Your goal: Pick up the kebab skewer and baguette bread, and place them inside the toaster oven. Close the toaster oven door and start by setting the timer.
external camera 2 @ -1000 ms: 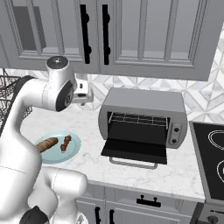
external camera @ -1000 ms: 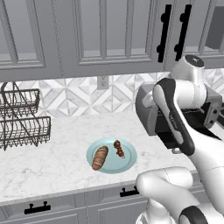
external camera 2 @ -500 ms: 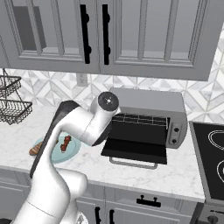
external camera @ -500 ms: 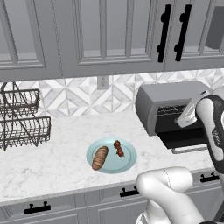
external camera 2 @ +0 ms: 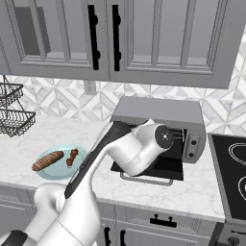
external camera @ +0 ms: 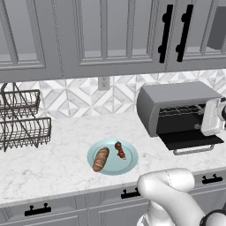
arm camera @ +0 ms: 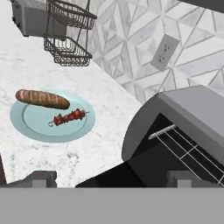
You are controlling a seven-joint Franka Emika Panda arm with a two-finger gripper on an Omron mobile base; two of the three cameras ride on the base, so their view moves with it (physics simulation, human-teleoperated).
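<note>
My gripper (arm camera: pixel 111 177) hangs with its fingers (arm camera: pixel 40 178) spread wide apart and nothing between them, just above the dropped toaster oven door (arm camera: pixel 113 177), which lies flat and open beneath the tips. Past the left finger a pale blue plate (arm camera: pixel 30 124) carries the kebab skewer (arm camera: pixel 68 117) and, beyond it, the baguette bread (arm camera: pixel 41 99), both apart from me. Past the right finger the toaster oven (arm camera: pixel 175 127) gapes with its wire rack (arm camera: pixel 183 146) showing, and a wire basket (arm camera: pixel 68 33) stands far off.

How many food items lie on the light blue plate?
2: the baguette bread on the plate's left side in the left base view, and the kebab skewer beside it on the right.
</note>
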